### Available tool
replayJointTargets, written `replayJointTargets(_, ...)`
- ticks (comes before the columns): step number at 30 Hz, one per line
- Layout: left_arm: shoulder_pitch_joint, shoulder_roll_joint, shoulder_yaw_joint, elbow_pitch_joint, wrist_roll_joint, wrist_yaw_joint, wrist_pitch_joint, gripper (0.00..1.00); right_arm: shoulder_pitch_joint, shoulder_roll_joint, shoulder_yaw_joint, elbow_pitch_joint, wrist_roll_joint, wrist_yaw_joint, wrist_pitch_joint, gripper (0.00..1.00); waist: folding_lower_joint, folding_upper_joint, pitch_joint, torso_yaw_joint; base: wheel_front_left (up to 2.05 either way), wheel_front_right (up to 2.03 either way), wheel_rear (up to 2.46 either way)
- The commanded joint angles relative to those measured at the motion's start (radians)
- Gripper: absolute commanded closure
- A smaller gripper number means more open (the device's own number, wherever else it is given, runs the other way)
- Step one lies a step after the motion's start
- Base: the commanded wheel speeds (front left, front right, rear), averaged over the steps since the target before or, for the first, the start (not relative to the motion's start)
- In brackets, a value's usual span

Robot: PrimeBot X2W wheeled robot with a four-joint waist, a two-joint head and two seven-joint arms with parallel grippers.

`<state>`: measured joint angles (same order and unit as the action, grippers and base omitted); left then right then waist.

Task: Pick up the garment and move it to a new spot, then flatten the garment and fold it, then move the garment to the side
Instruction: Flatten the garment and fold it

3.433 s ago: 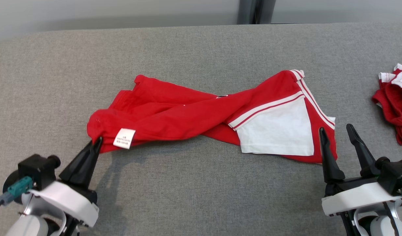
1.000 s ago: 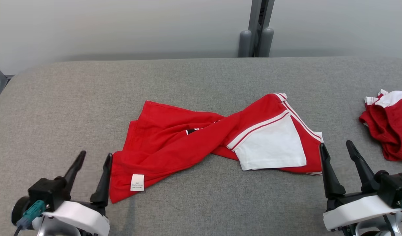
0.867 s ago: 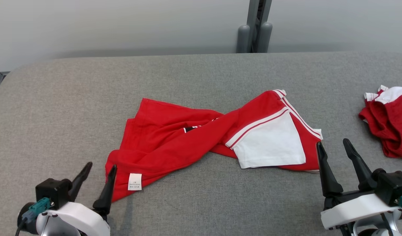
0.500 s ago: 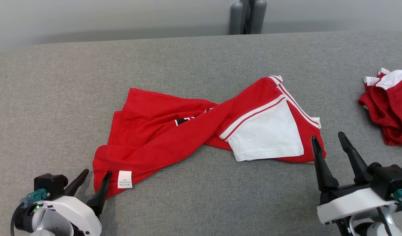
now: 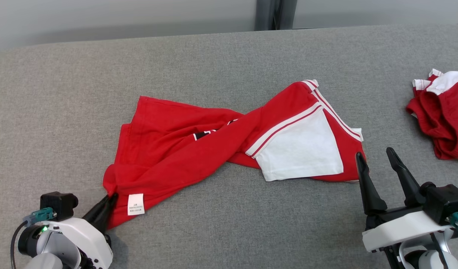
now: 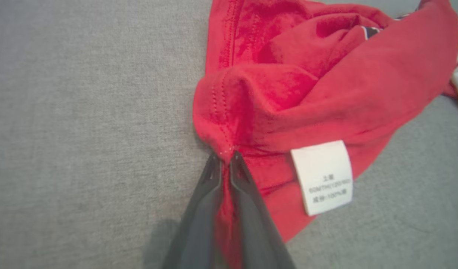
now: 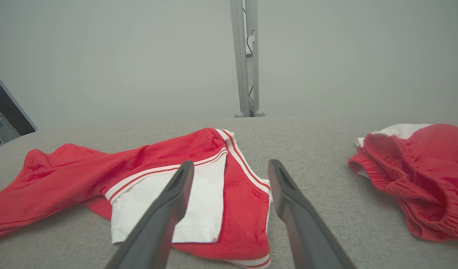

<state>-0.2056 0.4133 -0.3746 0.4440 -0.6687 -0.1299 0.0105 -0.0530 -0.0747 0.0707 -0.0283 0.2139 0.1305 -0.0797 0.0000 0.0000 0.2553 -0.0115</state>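
L gripper, spread a sec ago, now pinches near-left corner of red-and-white garment — twisted, mid grey tabletop — so lift can start. R gripper spread, beside its right end.

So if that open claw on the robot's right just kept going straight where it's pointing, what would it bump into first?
Probably the wall or post beyond the table: the right gripper is open and points almost level over the garment's striped end just ahead. How high it rides above the cloth is unclear.
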Motion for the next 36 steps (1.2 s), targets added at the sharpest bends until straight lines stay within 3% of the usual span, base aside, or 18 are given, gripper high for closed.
replayJointTargets(1, -0.010, 0.008, -0.012, 0.012, -0.006, 0.000, -0.004, 1.00, -0.011, -0.008, -0.006, -0.001, 0.004, 0.000, -0.003, 0.00, 0.0000, 0.0000, 0.001, 0.001, 0.00, 0.00, 0.00)
replayJointTargets(9, -0.041, 0.040, -0.049, 0.029, -0.042, 0.000, -0.068, 1.00, -0.018, -0.027, -0.028, 0.001, 0.018, 0.001, 0.016, 0.00, 0.0000, 0.0000, 0.008, 0.015, 0.00, 0.00, 0.00)
replayJointTargets(14, -0.065, 0.044, -0.069, 0.025, -0.045, 0.000, -0.080, 1.00, -0.038, -0.082, 0.034, 0.055, 0.049, 0.000, 0.075, 0.00, 0.0000, 0.0000, 0.021, 0.035, 0.00, 0.00, 0.00)
replayJointTargets(25, -0.100, 0.047, -0.101, 0.034, -0.055, 0.000, -0.108, 1.00, -0.123, -0.120, 0.153, 0.224, 0.119, 0.000, 0.075, 0.00, 0.0000, 0.0000, 0.048, 0.057, 0.00, 0.00, 0.00)
replayJointTargets(28, -0.110, 0.047, -0.107, 0.036, -0.055, 0.000, -0.122, 1.00, -0.142, -0.127, 0.189, 0.243, 0.144, 0.000, 0.061, 1.00, 0.0000, 0.0000, 0.052, 0.061, 0.00, 0.00, 0.00)
replayJointTargets(36, -0.122, 0.052, -0.071, -0.022, -0.053, 0.013, -0.209, 1.00, -0.149, -0.152, 0.190, 0.167, 0.171, 0.000, -0.030, 1.00, 0.0000, 0.0000, 0.041, 0.061, 0.00, 0.00, 0.00)
